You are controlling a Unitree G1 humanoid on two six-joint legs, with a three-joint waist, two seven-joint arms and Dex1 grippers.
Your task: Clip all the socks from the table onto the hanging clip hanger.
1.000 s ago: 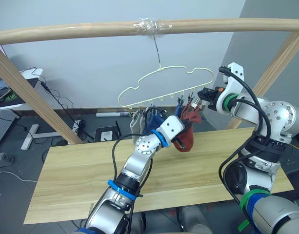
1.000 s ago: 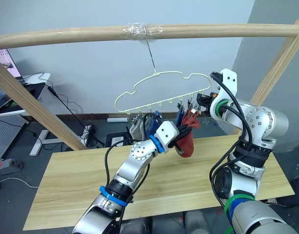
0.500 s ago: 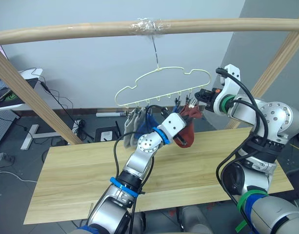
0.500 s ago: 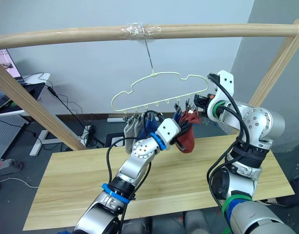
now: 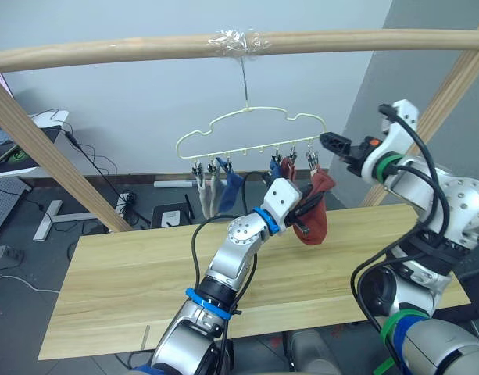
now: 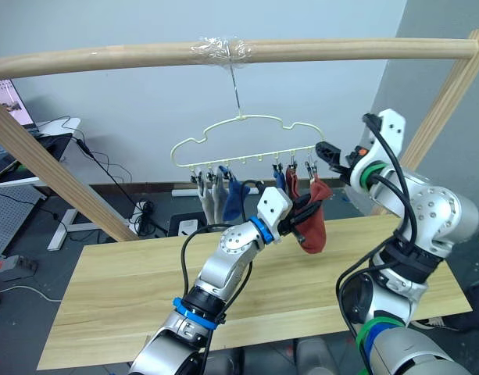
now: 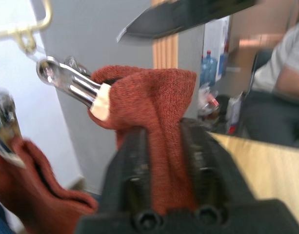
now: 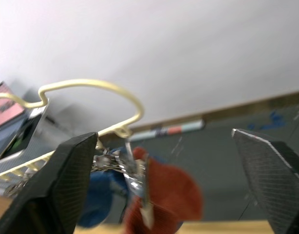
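My left gripper [image 7: 165, 161] pinches a rust-red ankle sock [image 5: 318, 216], its top edge in the end metal clip [image 7: 71, 85] of the pale yellow-green wire clip hanger [image 5: 251, 127]. My right gripper [image 8: 164, 161] sits beside that end, fingers spread.

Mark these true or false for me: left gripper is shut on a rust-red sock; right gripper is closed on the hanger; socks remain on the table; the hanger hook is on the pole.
1. The left gripper is shut on a rust-red sock. True.
2. The right gripper is closed on the clip hanger. False: its fingers are spread apart, holding nothing.
3. Socks lie on the table. False: none lies on the planks.
4. The hanger hangs from the wooden pole. True.
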